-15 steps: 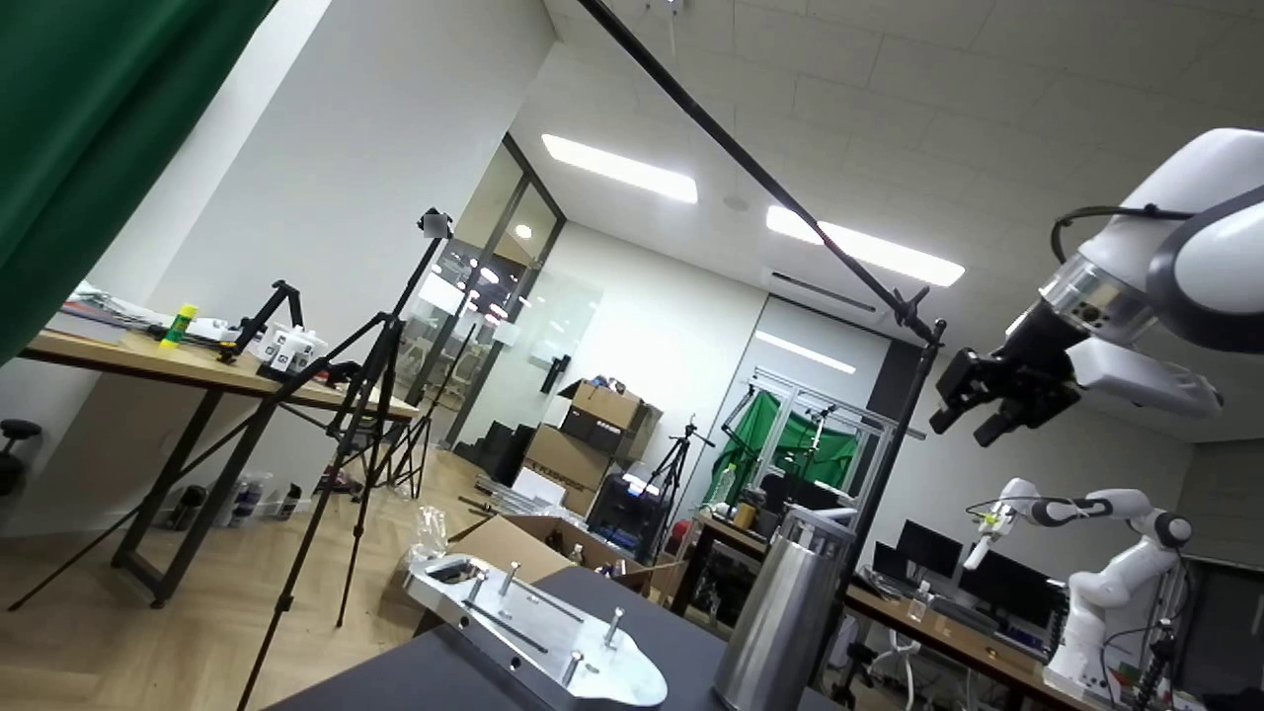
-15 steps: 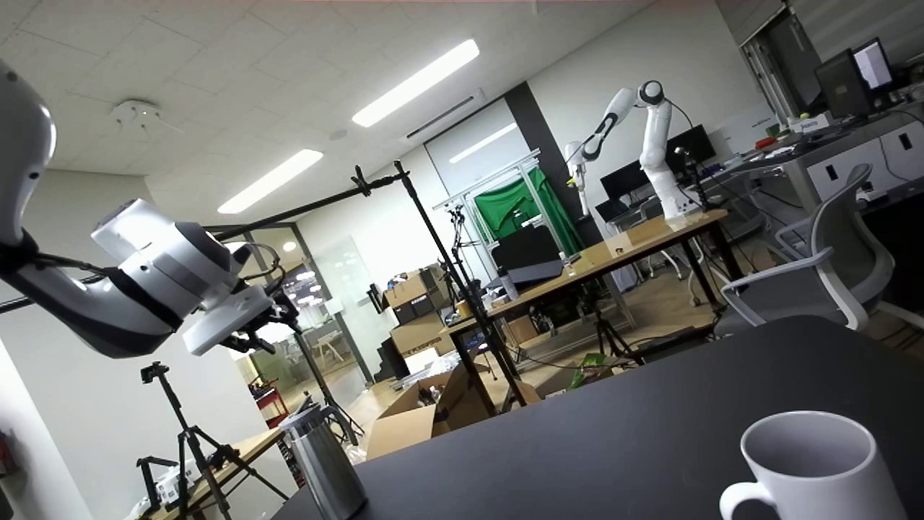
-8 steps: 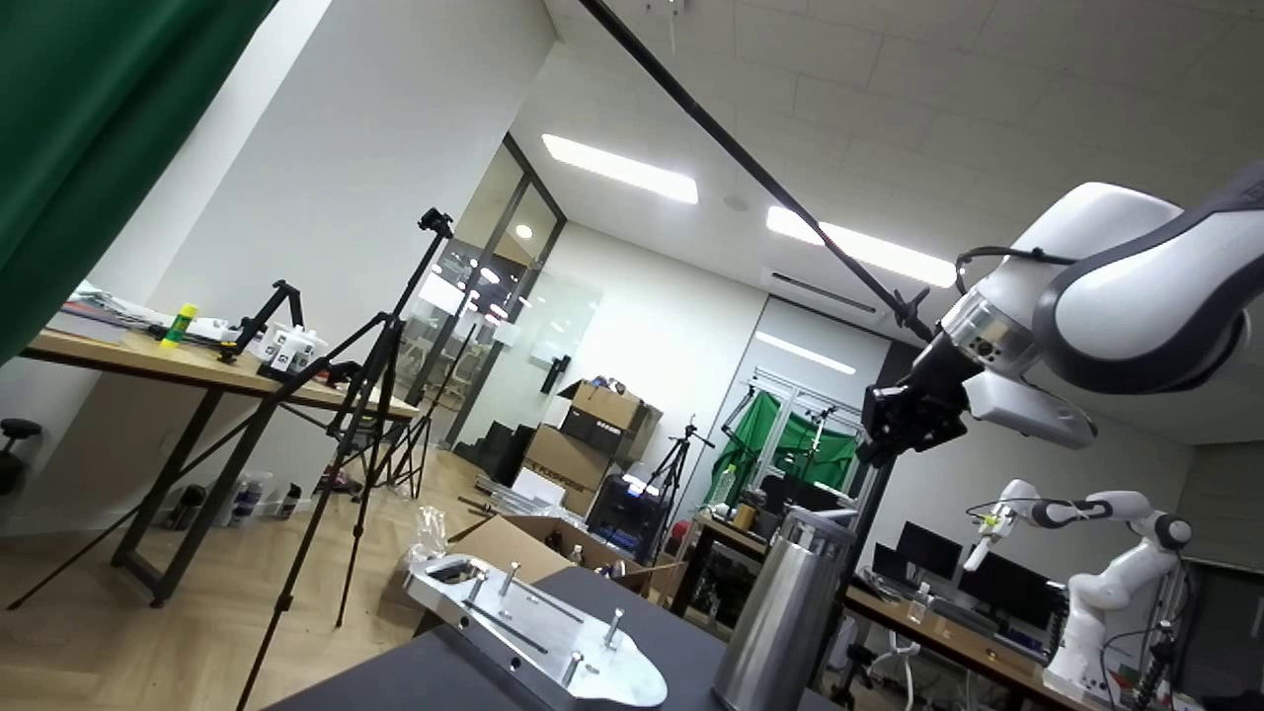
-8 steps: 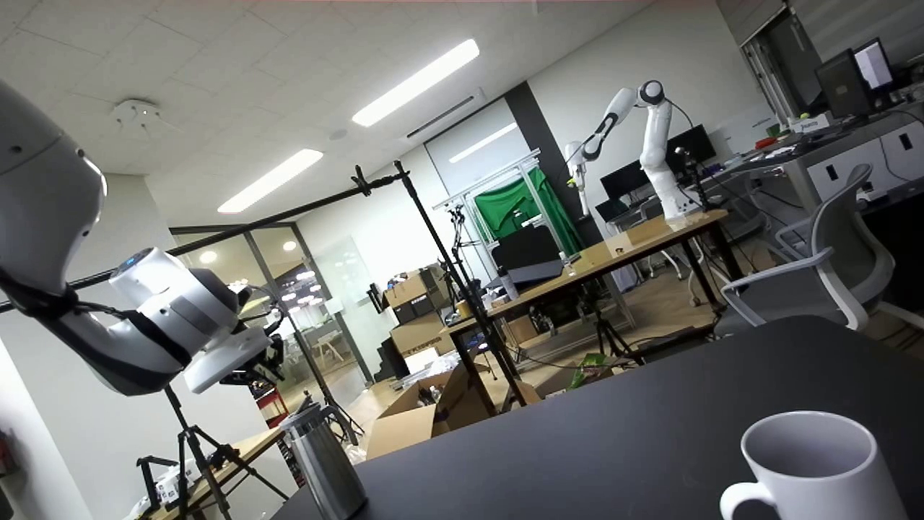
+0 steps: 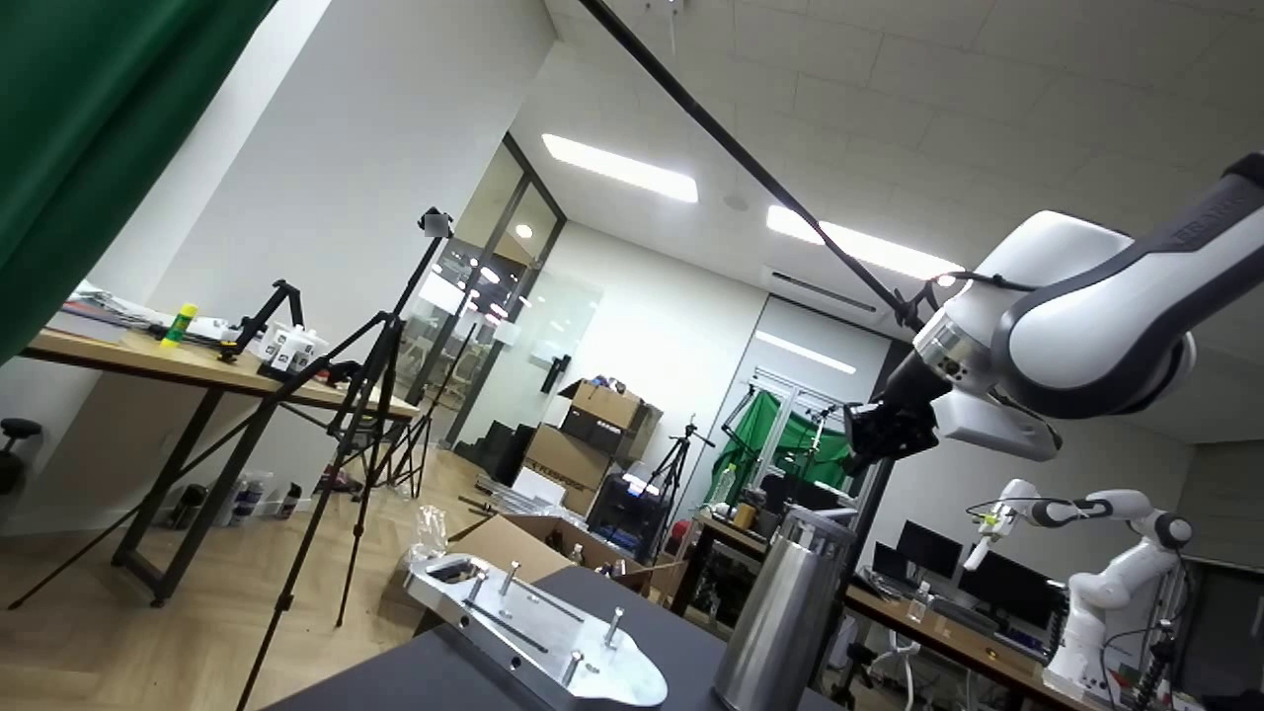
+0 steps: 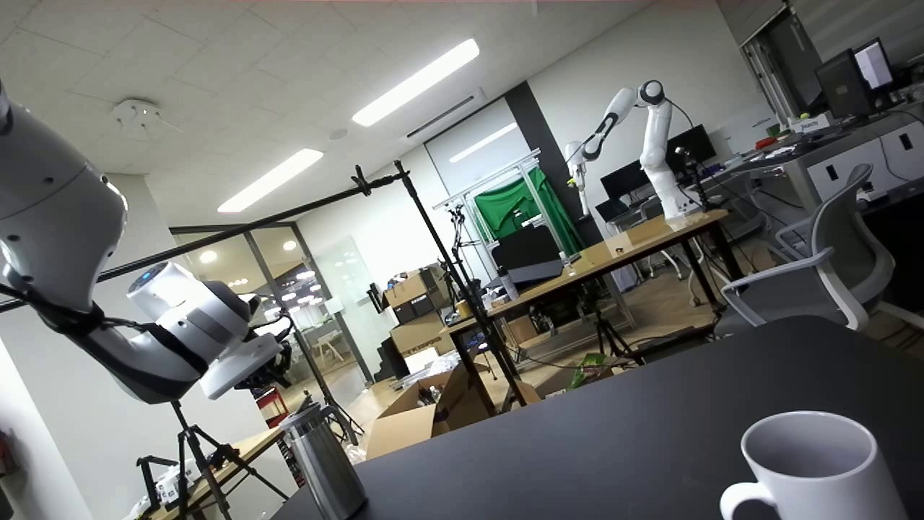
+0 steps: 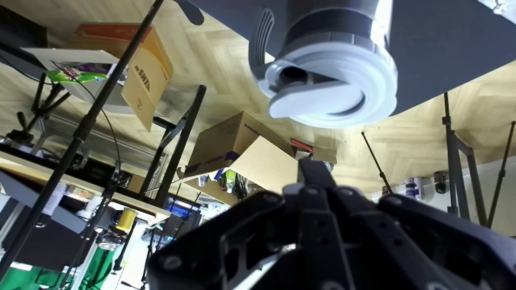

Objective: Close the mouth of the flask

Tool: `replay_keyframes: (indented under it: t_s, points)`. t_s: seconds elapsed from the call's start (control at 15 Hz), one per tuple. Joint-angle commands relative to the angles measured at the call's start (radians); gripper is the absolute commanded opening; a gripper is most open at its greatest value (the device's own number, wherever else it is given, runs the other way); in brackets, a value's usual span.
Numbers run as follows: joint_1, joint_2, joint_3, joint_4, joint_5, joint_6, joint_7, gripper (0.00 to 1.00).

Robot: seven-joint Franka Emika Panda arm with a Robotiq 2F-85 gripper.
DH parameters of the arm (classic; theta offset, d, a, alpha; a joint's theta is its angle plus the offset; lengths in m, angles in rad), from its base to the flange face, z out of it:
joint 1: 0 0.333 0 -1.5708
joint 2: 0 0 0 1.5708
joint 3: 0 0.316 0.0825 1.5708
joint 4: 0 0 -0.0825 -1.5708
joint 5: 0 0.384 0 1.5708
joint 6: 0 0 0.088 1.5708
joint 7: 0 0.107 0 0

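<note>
The flask (image 5: 780, 622) is a silver metal cylinder standing on the dark table, with a handle (image 6: 345, 422) at its side. In the wrist view its mouth (image 7: 375, 76) carries a round light-grey lid. A flat flap (image 7: 312, 98) on that lid sticks out beside a dark round hole (image 7: 293, 75); whether it is raised I cannot tell for certain. My gripper (image 7: 316, 171) is shut, its fingers together and nothing seen between them. In both exterior views the gripper (image 5: 857, 466) hangs above the flask's top, apart from it.
A metal plate with upright bolts (image 5: 538, 632) lies on the table near the flask. Farther along the dark tabletop (image 6: 577, 433) stands a white mug (image 6: 816, 469). A black pole (image 5: 874, 494) rises behind the flask, and an open cardboard box (image 6: 415, 426) is beyond the table.
My gripper has gone from open to shut. The arm has come lower and closer over the flask. The flask has stayed in place.
</note>
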Motion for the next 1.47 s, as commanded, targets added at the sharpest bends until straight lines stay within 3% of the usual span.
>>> replay_keyframes:
  t_s: [0.0, 0.93, 1.4]
  points:
    - [0.041, 0.036, -0.052, 0.059, -0.018, -0.013, 0.026, 0.0]
    - [0.054, 0.109, -0.096, 0.081, 0.012, -0.018, 0.016, 0.0]
    - [0.026, 0.126, -0.05, 0.072, 0.078, -0.015, 0.004, 0.0]
